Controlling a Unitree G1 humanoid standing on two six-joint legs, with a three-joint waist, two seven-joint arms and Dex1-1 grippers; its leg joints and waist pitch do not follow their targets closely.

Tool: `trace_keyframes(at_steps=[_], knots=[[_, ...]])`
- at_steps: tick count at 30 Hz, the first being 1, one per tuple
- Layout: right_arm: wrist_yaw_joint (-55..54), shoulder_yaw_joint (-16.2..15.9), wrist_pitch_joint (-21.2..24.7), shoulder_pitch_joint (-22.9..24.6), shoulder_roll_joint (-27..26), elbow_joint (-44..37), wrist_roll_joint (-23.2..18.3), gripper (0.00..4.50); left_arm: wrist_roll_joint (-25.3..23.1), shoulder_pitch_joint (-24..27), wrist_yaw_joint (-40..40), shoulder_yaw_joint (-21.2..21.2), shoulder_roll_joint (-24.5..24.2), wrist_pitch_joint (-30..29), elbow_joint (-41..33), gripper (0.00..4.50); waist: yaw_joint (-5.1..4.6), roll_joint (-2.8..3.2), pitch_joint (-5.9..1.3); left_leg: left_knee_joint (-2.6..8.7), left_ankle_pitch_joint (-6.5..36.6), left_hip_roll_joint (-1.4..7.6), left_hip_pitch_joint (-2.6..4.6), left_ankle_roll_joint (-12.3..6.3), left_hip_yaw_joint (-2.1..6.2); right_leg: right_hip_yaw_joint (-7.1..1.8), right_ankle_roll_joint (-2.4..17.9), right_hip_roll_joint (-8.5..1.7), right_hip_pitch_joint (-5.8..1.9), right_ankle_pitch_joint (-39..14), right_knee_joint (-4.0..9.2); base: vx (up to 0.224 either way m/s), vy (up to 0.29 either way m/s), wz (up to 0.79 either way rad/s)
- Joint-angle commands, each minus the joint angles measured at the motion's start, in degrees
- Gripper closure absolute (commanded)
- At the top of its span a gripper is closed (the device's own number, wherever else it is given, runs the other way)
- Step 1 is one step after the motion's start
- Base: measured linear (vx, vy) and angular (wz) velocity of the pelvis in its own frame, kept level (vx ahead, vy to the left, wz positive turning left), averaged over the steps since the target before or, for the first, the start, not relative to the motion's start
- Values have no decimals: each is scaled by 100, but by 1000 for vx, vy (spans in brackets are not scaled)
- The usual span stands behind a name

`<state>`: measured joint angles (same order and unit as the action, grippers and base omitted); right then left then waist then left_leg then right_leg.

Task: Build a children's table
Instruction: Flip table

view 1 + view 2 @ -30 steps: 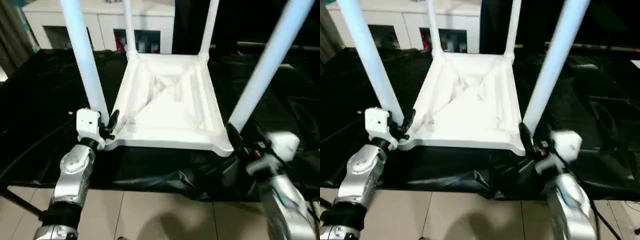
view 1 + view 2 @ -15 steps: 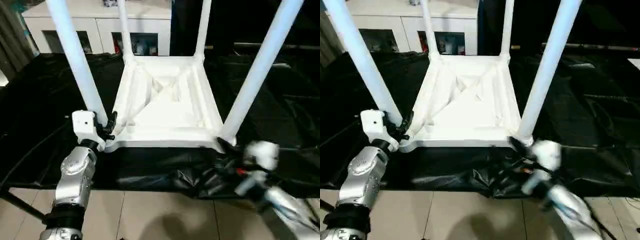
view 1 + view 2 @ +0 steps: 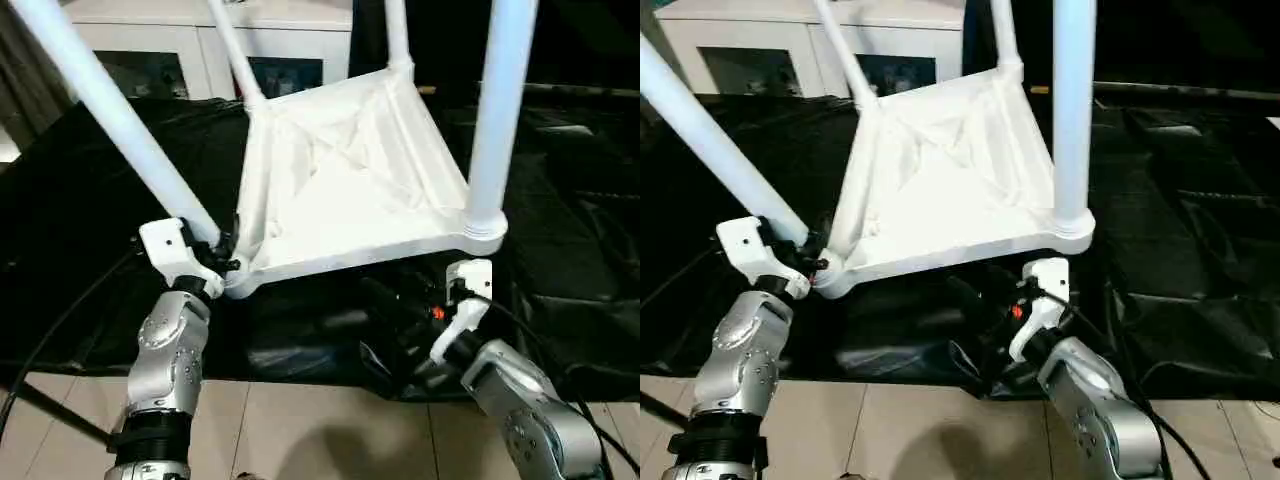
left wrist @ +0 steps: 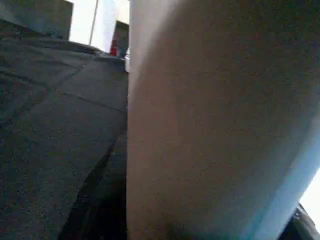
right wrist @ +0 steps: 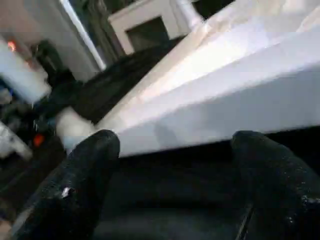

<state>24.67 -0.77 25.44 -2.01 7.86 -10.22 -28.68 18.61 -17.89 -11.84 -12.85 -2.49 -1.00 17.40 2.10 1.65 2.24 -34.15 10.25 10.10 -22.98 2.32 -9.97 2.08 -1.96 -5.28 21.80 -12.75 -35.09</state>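
Note:
The children's table (image 3: 350, 170) lies upside down and tilted on the black sheet, its near right corner raised. Its four white legs point up. My left gripper (image 3: 222, 252) is shut on the base of the near left leg (image 3: 110, 100), which stands close in the left wrist view (image 4: 210, 125). The near right leg (image 3: 500, 100) stands free in its corner socket. My right gripper (image 5: 172, 147) is open just below the table's near edge (image 5: 225, 110), under the raised corner, with nothing between its fingers (image 5: 95, 155).
A white cabinet with glass doors (image 3: 180, 40) stands behind the table. The black sheet (image 3: 80, 200) is wrinkled and bunched near the front edge. Tiled floor (image 3: 300, 430) lies in front of it, and a black cable (image 3: 40, 340) runs at the left.
My right gripper has let go of the near right leg, opened and dropped under that corner. The table has tilted and turned, its right side higher. The left gripper keeps its hold.

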Motion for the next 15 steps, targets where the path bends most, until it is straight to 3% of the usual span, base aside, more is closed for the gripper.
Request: trace_keyframes(at_steps=[1,6,8,9,10,15], knots=[[-199,194,77,-158,-102,164,-190,28,405,89,190,-236,160,-169,30,252,26,-127,-310,404,864,252,121,-380,66,-163,1164,-237,-188,-318,398,0,0,0],[-566,551,-50,-684,-564,971,-500,2,419,130,220,-254,209,-227,-49,252,-5,-111,-320,401,823,245,125,-287,57,-167,1208,-246,-165,-396,393,0,0,0],[-513,554,-6,-797,-624,1152,-435,0,411,153,227,-264,234,-260,-93,252,-7,-113,-328,397,684,243,111,-309,64,-156,1200,-230,-192,-176,363,0,0,0],[-506,563,15,-844,-658,1224,-428,0,404,162,230,-260,241,-268,-102,252,-10,-148,-332,383,595,242,106,-348,52,-160,1203,-229,-197,-27,349,0,0,0],[-518,594,50,-881,-709,1274,-472,0,397,172,233,-254,243,-280,-113,252,7,-122,-337,377,527,240,116,-382,51,-159,1216,-232,-193,54,346,0,0,0],[-735,931,-129,-1244,-1108,1814,-744,0,381,228,218,-259,257,-333,-182,252,-8,-112,-336,384,566,244,113,-417,50,-156,1283,-242,-191,-12,340,0,0,0]])
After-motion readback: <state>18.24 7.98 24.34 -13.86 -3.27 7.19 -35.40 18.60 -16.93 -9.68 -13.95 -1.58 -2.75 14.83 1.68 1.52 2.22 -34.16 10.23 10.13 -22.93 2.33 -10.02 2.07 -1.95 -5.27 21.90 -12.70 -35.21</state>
